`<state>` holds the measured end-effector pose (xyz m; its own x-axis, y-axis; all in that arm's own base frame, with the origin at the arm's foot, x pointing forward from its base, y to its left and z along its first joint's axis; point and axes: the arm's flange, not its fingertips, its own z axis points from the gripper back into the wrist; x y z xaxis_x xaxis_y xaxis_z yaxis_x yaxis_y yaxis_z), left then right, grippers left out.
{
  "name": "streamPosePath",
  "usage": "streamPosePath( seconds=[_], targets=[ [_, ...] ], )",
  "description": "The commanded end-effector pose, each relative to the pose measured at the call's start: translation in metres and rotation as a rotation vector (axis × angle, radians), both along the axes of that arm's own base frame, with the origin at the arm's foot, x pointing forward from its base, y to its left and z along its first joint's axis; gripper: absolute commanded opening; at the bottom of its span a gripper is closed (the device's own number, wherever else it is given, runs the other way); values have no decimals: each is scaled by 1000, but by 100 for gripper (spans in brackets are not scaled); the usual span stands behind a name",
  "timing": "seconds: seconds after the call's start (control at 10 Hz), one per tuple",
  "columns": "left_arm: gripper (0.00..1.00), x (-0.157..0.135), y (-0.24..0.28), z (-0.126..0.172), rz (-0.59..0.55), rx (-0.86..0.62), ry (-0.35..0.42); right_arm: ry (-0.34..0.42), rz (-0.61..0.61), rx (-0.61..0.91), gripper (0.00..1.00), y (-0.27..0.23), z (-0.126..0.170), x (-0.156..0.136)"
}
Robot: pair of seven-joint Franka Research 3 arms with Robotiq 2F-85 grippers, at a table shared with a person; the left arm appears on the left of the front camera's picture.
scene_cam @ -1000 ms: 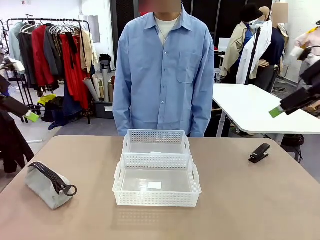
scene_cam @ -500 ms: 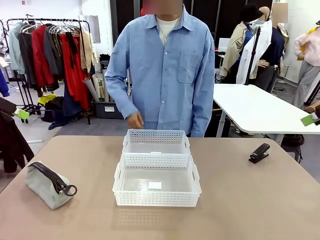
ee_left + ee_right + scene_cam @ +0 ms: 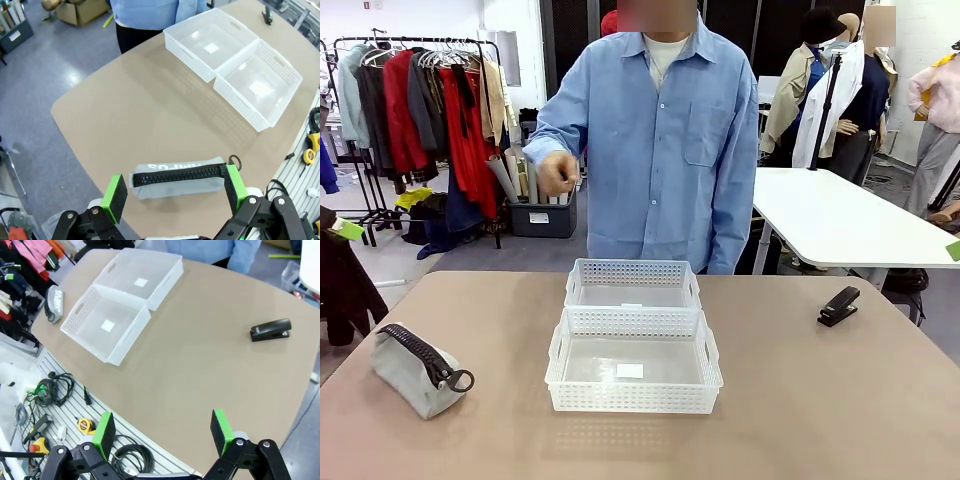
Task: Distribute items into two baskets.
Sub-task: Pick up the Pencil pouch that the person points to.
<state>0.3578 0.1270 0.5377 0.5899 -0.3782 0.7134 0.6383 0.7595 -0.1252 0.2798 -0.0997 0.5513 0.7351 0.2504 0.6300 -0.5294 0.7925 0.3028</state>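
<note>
The left tool is spread wide and empty, hanging well above the grey pouch, which lies at the lower left of the worktop. At centre the empty near basket touches the far basket. The black stapler lies at mid right. The right tool is also spread wide and empty. Since a second ago both arms have drawn back to the frame edges and the person's hand has risen to chest height. The items have not moved.

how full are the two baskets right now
Both empty. The near basket and far basket show bare floors with only a white label each; the pouch and stapler lie on the table outside them.
</note>
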Motion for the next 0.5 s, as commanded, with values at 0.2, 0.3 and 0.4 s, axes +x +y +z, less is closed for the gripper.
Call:
streamPosePath(
  seconds=[0.2,0.3,0.4],
  targets=[
    [100,0,-1,0,-2,-6,-4,-2,2,0,100,0,1,-1],
    [100,0,-1,0,-2,-6,-4,-2,2,0,100,0,1,-1],
    [100,0,-1,0,-2,-6,-4,-2,2,0,100,0,1,-1]
  ],
)
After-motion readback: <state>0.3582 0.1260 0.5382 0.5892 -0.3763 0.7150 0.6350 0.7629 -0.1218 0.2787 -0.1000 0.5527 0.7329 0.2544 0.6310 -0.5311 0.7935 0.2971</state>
